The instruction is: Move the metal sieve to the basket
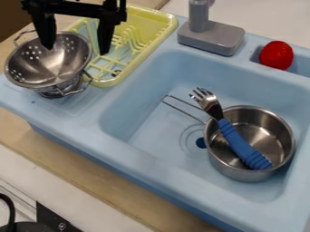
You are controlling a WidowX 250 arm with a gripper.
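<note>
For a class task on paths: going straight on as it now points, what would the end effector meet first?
Probably the sieve: the end effector points down, one finger over its bowl in this view, the other over the rack. Depth is unclear, so the rack might come first.

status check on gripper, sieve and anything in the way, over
Gripper open, above sieve and basket. Sieve on sink ledge, not gripped. Basket's upright prongs might snag it.
</note>
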